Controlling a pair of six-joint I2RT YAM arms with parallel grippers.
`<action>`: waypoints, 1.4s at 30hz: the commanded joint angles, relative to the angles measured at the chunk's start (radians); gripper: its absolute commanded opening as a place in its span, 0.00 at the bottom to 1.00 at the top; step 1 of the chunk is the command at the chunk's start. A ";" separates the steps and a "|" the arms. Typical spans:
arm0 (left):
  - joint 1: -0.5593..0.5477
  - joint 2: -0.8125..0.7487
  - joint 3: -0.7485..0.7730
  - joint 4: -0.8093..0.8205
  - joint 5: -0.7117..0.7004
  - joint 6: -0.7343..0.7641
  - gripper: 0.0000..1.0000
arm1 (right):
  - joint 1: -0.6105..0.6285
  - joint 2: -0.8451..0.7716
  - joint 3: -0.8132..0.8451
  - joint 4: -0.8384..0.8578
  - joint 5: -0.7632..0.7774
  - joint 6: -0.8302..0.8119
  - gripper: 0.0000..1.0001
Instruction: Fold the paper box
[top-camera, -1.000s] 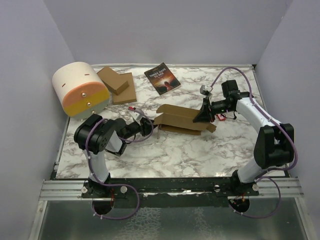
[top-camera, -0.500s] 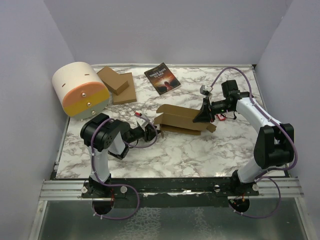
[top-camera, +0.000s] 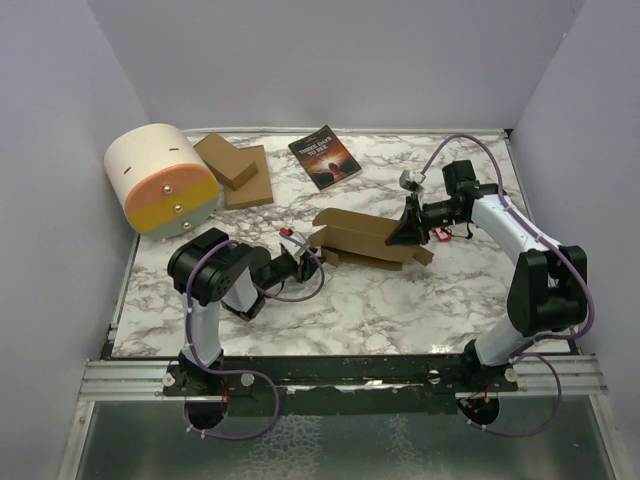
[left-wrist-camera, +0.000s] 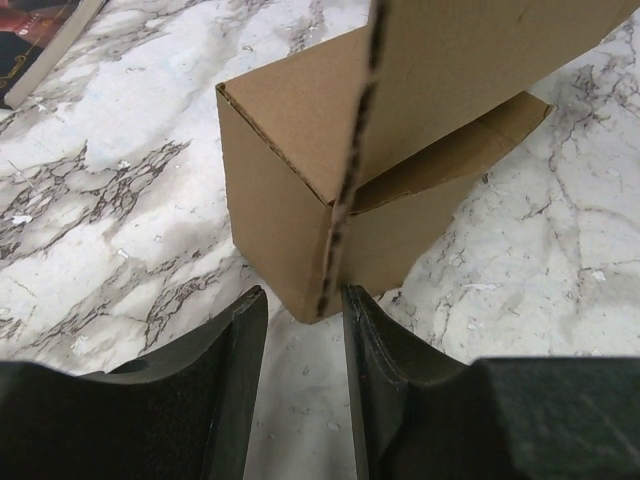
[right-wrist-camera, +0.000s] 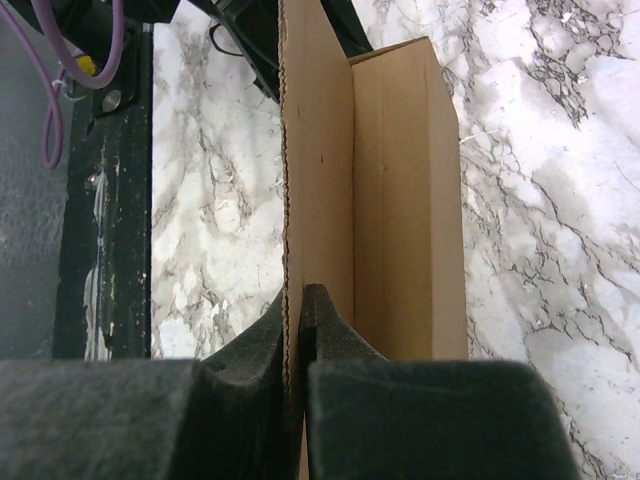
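The paper box (top-camera: 362, 236) is brown cardboard, partly folded into a long open trough in mid-table. My right gripper (top-camera: 408, 232) is at its right end, shut on an upright side panel (right-wrist-camera: 318, 180) that runs between the fingers (right-wrist-camera: 320, 310). My left gripper (top-camera: 312, 262) is low at the box's left end, jaws apart. In the left wrist view a raised flap's corrugated edge (left-wrist-camera: 345, 190) comes down to the fingertips, close beside the right finger (left-wrist-camera: 362, 330) and apart from the left one. The box corner (left-wrist-camera: 280, 220) stands just beyond the left gripper (left-wrist-camera: 300, 305).
A stack of flat brown cardboard pieces (top-camera: 236, 168) lies at the back left beside a cream and orange drum-shaped container (top-camera: 160, 180). A dark-covered book (top-camera: 324, 157) lies at the back centre. A small red item (top-camera: 440, 235) sits under the right wrist.
My left gripper has moved right along the table up to the box's left end. The right gripper and the box have stayed put.
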 joint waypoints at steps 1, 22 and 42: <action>-0.035 0.013 0.017 0.243 -0.105 0.063 0.39 | -0.002 0.016 -0.001 -0.022 -0.001 -0.014 0.01; -0.062 0.031 0.048 0.243 -0.186 0.043 0.41 | -0.002 0.024 0.005 -0.041 -0.025 -0.023 0.01; -0.063 0.019 0.065 0.245 -0.180 0.037 0.41 | -0.002 0.034 0.046 -0.084 -0.077 -0.033 0.01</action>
